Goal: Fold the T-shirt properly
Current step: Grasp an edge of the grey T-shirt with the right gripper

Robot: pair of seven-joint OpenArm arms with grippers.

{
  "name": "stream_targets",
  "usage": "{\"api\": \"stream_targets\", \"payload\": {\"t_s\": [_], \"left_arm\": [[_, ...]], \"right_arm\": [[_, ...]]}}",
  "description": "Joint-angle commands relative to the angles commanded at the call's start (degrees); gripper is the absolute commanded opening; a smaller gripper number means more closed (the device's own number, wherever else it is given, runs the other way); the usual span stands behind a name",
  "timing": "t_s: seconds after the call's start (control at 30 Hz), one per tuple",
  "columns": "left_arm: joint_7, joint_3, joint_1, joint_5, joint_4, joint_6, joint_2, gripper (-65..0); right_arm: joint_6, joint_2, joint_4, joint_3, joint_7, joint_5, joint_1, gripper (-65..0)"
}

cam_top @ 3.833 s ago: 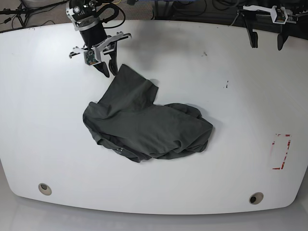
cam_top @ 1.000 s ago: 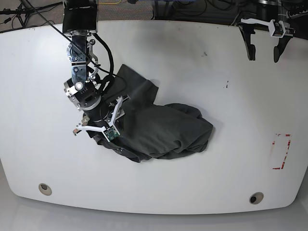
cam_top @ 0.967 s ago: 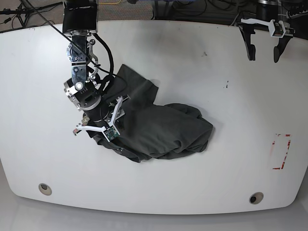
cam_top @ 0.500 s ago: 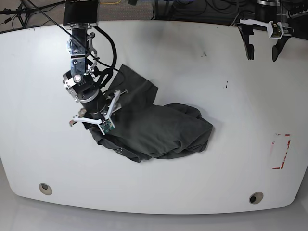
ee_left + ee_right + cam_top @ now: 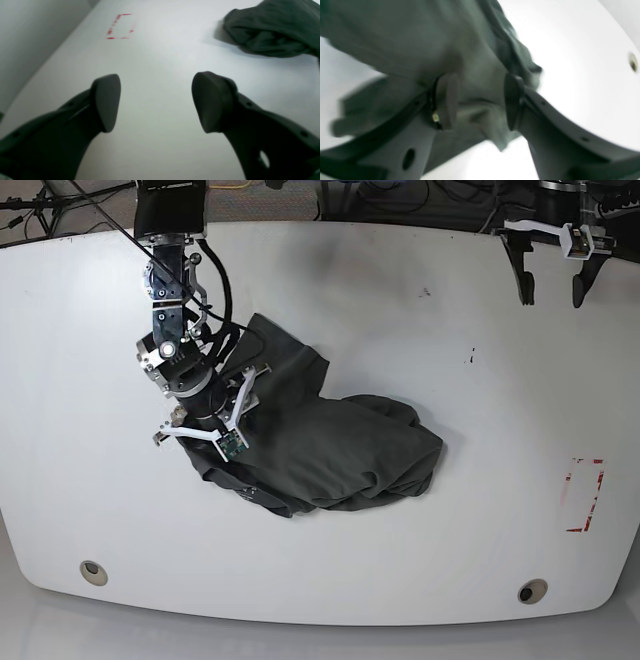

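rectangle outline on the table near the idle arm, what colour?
Red rectangle outline, broken in places, on the white table; clearest in the left wrist view.

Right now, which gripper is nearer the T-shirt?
The right. The right gripper is over the T-shirt at its near-left edge, fingers astride the fabric; the left gripper hangs open at the table's far corner, well away.

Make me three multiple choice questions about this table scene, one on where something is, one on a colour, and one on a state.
1. Where is the right gripper?
A. over the T-shirt's edge
B. by the red outline
C. off the table

2. What colour is the T-shirt?
A. white
B. dark grey
C. red

3. How is the left gripper?
A. shut on cloth
B. open and empty
C. holding a tag

Answers: 1 A, the base view shows it over the shirt's near-left edge. 2 B, dark grey against the white table. 3 B, its fingers stand apart over bare table.
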Motion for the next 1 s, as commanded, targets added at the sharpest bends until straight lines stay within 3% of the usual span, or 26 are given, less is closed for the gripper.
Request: {"api": "stream_targets", "payload": {"t_s": [0.47,0.83,1.0], "left_arm": [[0.2,0.1,-0.4,0.1,0.0,-0.1,-0.1,-20.4],[0.3,0.1,-0.4,0.1,0.0,-0.2,-0.3,-20.4],[0.3,0.1,-0.4,0.1,0.0,-0.2,-0.3,-20.4]], "right_arm": [[0.18,0.4,-9.5,4.0,0.7,0.1,6.6,-36.0],[0.0,0.4,-23.9,4.0,7.8,-0.1,12.3,-35.4],[-0.09,1.7,-26.9,4.0,10.4,-0.1,13.3,-29.5]]}}
